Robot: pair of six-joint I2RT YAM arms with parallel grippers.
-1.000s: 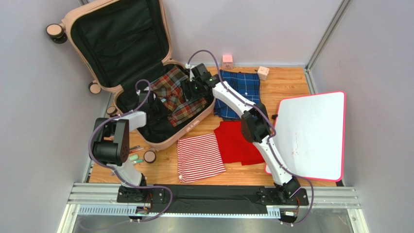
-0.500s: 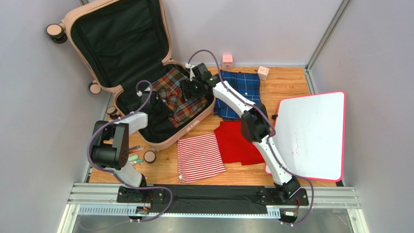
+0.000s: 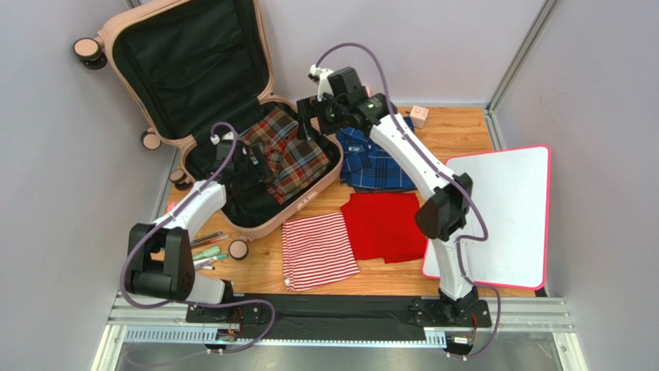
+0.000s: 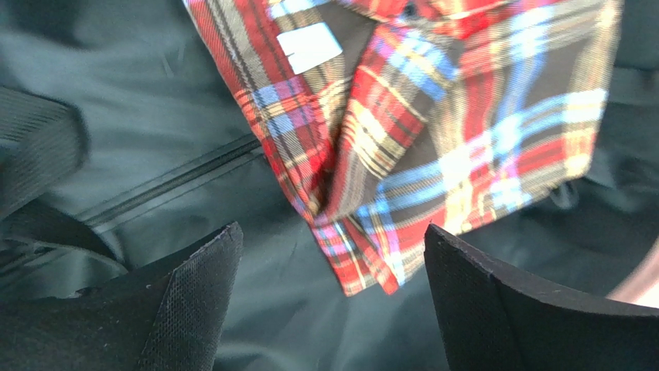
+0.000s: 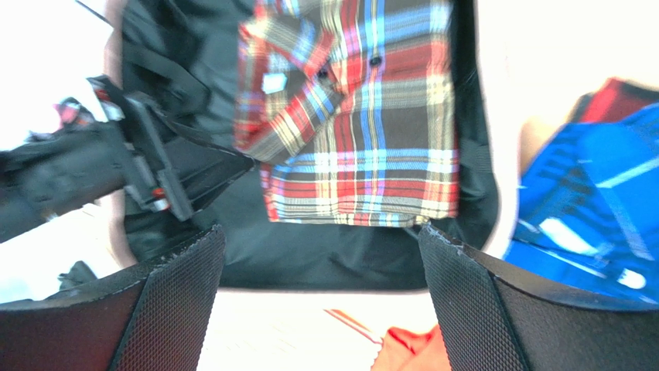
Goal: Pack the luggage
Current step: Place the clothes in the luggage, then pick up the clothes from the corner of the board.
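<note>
The luggage, a pale pink hard-shell suitcase with black lining, lies open at the back left, its lid leaning on the wall. A folded red plaid shirt lies in its lower half. My left gripper hangs open just above the lining. The shirt's corner lies loose between its fingers, untouched. My right gripper is raised over the suitcase's back right corner, open and empty. From there it looks down on the plaid shirt.
A blue plaid shirt lies right of the suitcase, with a red cloth and a red-white striped cloth in front. A white board with a pink rim sits at the right. Pens lie at the left edge and a small cube at the back.
My left gripper has opened and let the plaid shirt drop into the suitcase, and that arm has risen a little. My right arm has risen and pulled back from the shirt.
</note>
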